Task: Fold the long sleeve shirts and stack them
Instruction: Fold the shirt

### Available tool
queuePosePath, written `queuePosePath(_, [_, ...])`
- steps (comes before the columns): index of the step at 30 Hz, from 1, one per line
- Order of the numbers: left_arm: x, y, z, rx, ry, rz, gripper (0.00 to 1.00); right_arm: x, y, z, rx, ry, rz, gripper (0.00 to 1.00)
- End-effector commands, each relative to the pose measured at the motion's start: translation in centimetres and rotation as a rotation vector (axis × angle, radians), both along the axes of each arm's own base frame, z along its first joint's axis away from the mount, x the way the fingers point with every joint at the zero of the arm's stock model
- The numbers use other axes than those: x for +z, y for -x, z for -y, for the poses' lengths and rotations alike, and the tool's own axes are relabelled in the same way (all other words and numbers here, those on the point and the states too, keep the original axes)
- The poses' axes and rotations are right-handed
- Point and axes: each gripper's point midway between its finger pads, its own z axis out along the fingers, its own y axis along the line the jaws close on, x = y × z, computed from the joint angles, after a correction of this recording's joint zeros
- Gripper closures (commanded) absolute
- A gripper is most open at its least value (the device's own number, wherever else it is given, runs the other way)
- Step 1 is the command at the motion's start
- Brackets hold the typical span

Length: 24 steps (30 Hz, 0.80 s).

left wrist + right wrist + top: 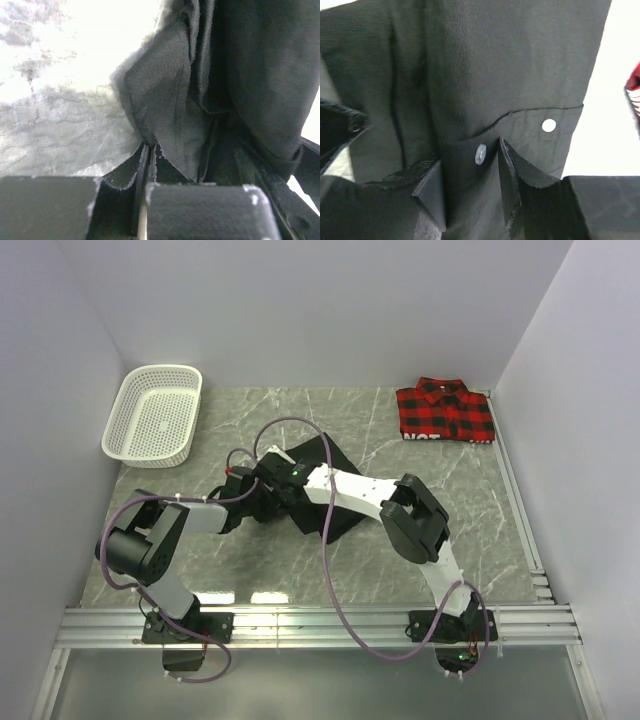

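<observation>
Left pincer (145, 162) clamps a fold of the black shirt (510, 65); right pincer is opening

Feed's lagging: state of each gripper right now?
Left gripper: shut on the black shirt.
Right gripper: opening on the black shirt.

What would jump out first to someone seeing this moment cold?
At the centre, the left gripper pinches the plain black button-up fabric shirt while the right gripper opens. A folded red-and-black buffalo plaid shirt lies in the far right corner. A white plastic mesh basket sits at the far left.
</observation>
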Motion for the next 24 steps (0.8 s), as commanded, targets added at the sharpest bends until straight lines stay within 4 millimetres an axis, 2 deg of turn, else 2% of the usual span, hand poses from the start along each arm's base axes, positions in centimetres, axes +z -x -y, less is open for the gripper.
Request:
queuePosePath(1, [-0.5,1.0,-0.4,-0.006,-0.020,-0.020,1.00,3.4,0.8,-2.8,0.022,-0.184,0.012,0.54])
queuePosePath(8, [-0.5,1.1,-0.6,0.003,-0.018,-0.024,1.00,4.7,1.6,-4.8,0.031,-0.344,-0.032,0.53])
queuePosePath(11, [-0.1,1.0,-0.7,0.009,-0.018,-0.013,0.99,6.0,2.1,-5.2,0.036,-0.409,-0.039,0.50])
queuePosePath(15, [0.8,0.8,-1.2,0.031,-0.030,-0.003,0.97,9.0,2.4,-4.9,0.026,-0.508,-0.010,0.44])
queuePosePath(18, [1.7,1.0,-1.9,0.060,-0.042,-0.007,0.91,10.9,2.6,-4.2,0.021,-0.611,-0.015,0.41])
queuePosePath(19, [1.6,1.2,-2.6,0.086,-0.066,-0.020,0.86,11.2,2.7,-4.1,0.019,-0.637,-0.025,0.41])
queuePosePath(21, [2.7,1.0,-3.4,0.120,-0.073,0.002,0.78,11.8,2.9,-3.3,0.008,-0.703,-0.055,0.40])
queuePosePath(22, [3.1,1.0,-3.7,0.131,-0.075,0.009,0.69,11.9,2.9,-3.0,0.006,-0.729,-0.072,0.40])
queuePosePath(23, [4.0,1.0,-4.2,0.148,-0.074,0.021,0.65,12.2,2.8,-2.9,0.007,-0.767,-0.080,0.40])
queuePosePath(24, [4.5,0.9,-4.5,0.157,-0.073,0.033,0.60,12.0,2.5,-1.6,-0.028,-0.803,-0.095,0.40])
